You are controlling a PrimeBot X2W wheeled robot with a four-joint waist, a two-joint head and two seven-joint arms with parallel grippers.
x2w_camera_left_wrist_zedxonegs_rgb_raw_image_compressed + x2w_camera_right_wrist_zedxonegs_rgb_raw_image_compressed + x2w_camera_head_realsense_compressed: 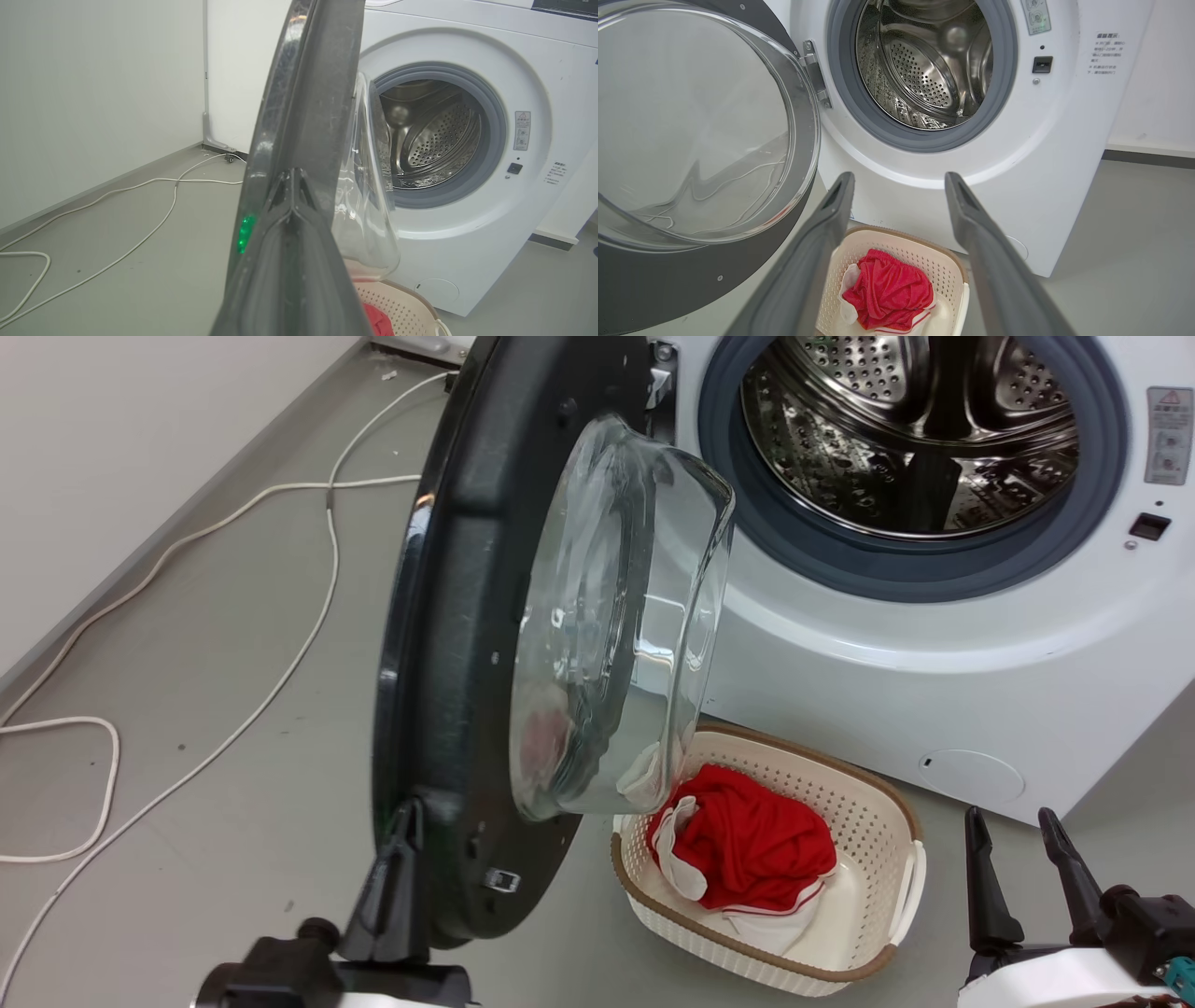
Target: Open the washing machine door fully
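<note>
– Half open: the door point(448, 644) stands square off the washer's point(934, 644) left edge.
– Left gripper point(406, 821), pinched shut against its lower rim, should push steadily round the hinge point(815, 74); right gripper point(1010, 817) gapes wide, idle.

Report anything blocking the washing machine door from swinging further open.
Nothing visible does. Past the washing machine door a white cable lies flat on the floor, lower than its rim; the basket sits on the door's other side.

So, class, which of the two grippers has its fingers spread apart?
The right gripper: its fingers stand apart, clear of the washing machine door; the left gripper is shut against the door's rim.
</note>
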